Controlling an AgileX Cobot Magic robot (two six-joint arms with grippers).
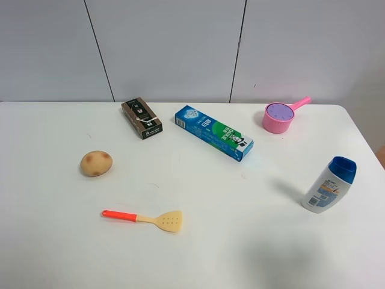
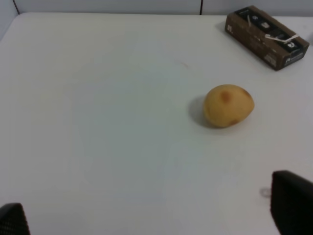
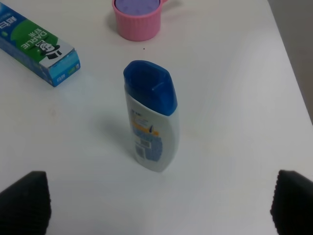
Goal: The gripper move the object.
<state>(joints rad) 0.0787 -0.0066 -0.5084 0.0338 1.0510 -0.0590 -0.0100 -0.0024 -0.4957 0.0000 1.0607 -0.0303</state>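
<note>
The object shows only as a lilac dotted disc inside the rim of the pink saucepan. It appears to sit nested in the pan, and its purple body and label are hidden. In the high view the pair stands at about 1 o'clock from the middle of the bench, near the back edge. The pan's handle sticks out toward 2 o'clock. Being round, the tub has no long axis to line up with, so the handle and the pink wall around it are what limit an approach. Neither arm appears in the high view. The right gripper has its fingers spread wide with nothing between them. It looks out over the white blue-capped bottle, which stands upright directly between it and the object beyond. In the high view the pan lies at roughly 11 o'clock from the bottle, well apart. The left gripper is likewise spread and empty, facing a potato and a brown box on the far side of the bench. The right arm is therefore judged the nearer one. Its reach probably has to pass over or around the bottle, and a knock that topples the bottle is the main risk.
</note>
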